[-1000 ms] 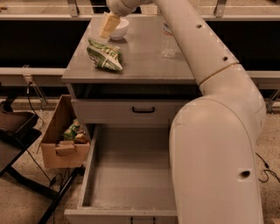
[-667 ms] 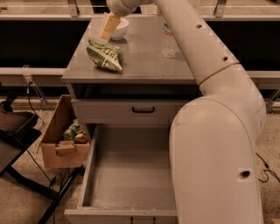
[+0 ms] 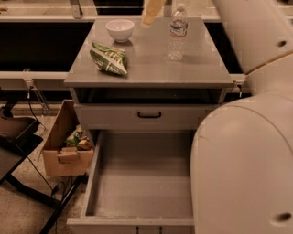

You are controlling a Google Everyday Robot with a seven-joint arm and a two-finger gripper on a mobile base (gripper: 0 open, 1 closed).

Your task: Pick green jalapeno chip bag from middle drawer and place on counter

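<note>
The green jalapeno chip bag (image 3: 110, 57) lies on the counter (image 3: 183, 68) at its left side, in front of a white bowl (image 3: 120, 29). My gripper (image 3: 151, 13) is at the top edge of the view, above the counter's back, between the bowl and a water bottle (image 3: 177, 32). It is well clear of the bag and only its beige lower tip shows. The middle drawer (image 3: 142, 183) is pulled out wide below, and its grey floor is bare. My big white arm (image 3: 247, 151) covers the drawer's right side.
The shallower drawer front with a black handle (image 3: 149, 115) is closed above the open drawer. A cardboard box (image 3: 64, 146) with small packets stands on the floor at the left, beside a dark stand (image 3: 18, 137).
My gripper has moved right and up, from above the bowl to between bowl and bottle. The bag has stayed on the counter.
</note>
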